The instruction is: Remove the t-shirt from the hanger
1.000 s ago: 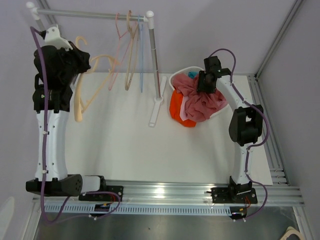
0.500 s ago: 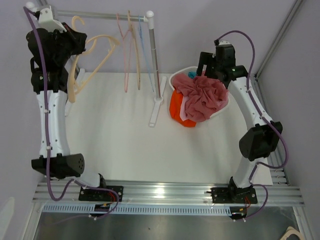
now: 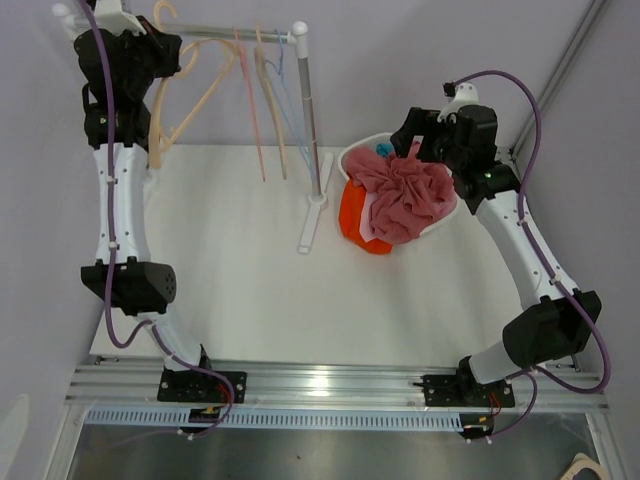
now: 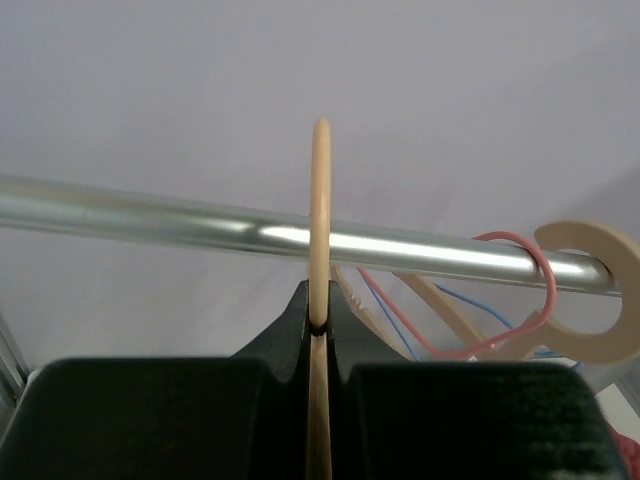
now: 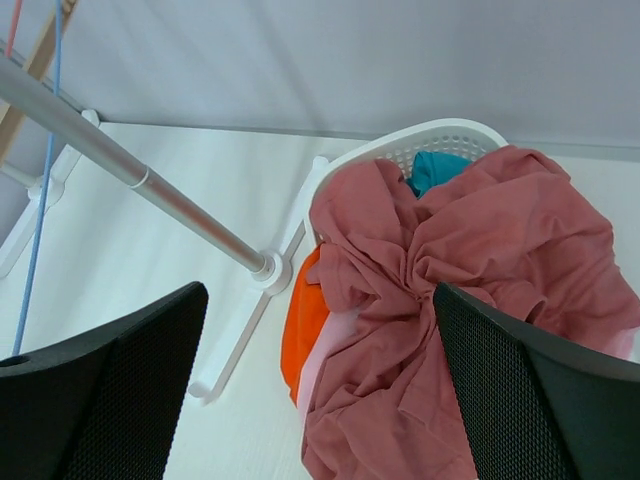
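At the silver metal rail (image 4: pixel 150 212) | left tool (image 4: pixel 318 312) clamps pale wooden hanger (image 4: pixel 320 200) | right tool (image 5: pixel 320 385) spread wide | risk: hook may miss, hanger drops

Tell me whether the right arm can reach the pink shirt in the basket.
Probably yes: the right gripper hangs open directly above the pink shirt, heaped on top of the white basket, with nothing between them.
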Motion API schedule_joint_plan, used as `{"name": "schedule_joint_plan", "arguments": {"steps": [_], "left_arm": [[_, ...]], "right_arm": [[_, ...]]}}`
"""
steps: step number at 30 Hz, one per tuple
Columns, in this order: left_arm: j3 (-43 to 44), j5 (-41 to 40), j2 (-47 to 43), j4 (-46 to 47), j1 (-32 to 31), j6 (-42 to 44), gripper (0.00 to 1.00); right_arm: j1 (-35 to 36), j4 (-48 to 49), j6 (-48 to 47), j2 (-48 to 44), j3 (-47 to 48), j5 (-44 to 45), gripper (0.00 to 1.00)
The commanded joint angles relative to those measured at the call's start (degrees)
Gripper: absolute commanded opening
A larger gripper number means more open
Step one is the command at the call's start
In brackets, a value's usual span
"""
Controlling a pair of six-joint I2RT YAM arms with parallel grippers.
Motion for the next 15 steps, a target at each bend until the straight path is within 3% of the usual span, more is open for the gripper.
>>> {"name": "schedule_joint_plan", "arguments": {"steps": [1, 7, 12, 15], "left_arm": [[3.6, -1.5, 0.7, 6.0, -2.3, 2.5, 0.01], [9.3, -2.5, 5.8, 2.0, -3.5, 3.0, 0.01], [-0.5, -4.0, 2.3, 5.3, -4.5, 4.3, 0.01], [-0.8, -7.4, 1.9, 3.7, -5.4, 7.4, 0.01]], "right_arm": [[0.5, 3.8, -0.2, -0.8, -0.4, -2.9, 0.99], [0.9, 3.8, 0.1, -1.2, -1.2, -3.1, 0.99], [1.0, 4.1, 1.0, -1.4, -1.4, -4.2, 0.99], [1.0, 4.6, 1.5, -2.1, -2.0, -5.0, 0.99]]}}
